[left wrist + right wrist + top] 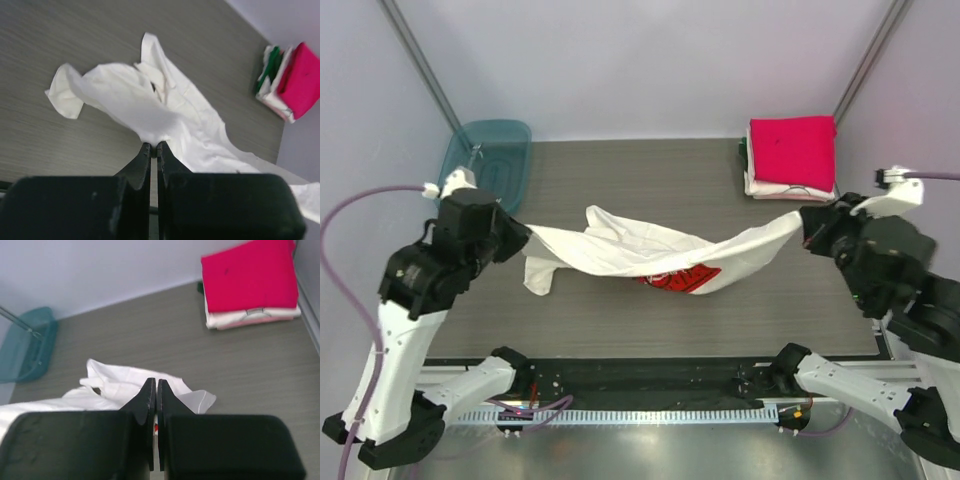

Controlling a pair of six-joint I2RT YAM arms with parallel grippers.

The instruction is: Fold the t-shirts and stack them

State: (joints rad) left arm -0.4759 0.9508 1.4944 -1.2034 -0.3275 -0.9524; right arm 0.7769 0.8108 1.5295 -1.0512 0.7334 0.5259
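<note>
Hanging unfolded mid-frame, the cream-white t-shirt [620, 250] is pinched at its ends by the left gripper [525, 238] and right gripper [802, 222]. The folded stack [792, 155] at upper right looks finished, and this shirt is not yet folded.

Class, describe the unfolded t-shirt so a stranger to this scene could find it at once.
Start at the grey table. Across its middle a cream-white t-shirt sags between the left gripper and the right gripper, both shut on it. Unlike the folded tees stacked in the far right corner, it is unfolded, crumpled and shows a red print.
</note>
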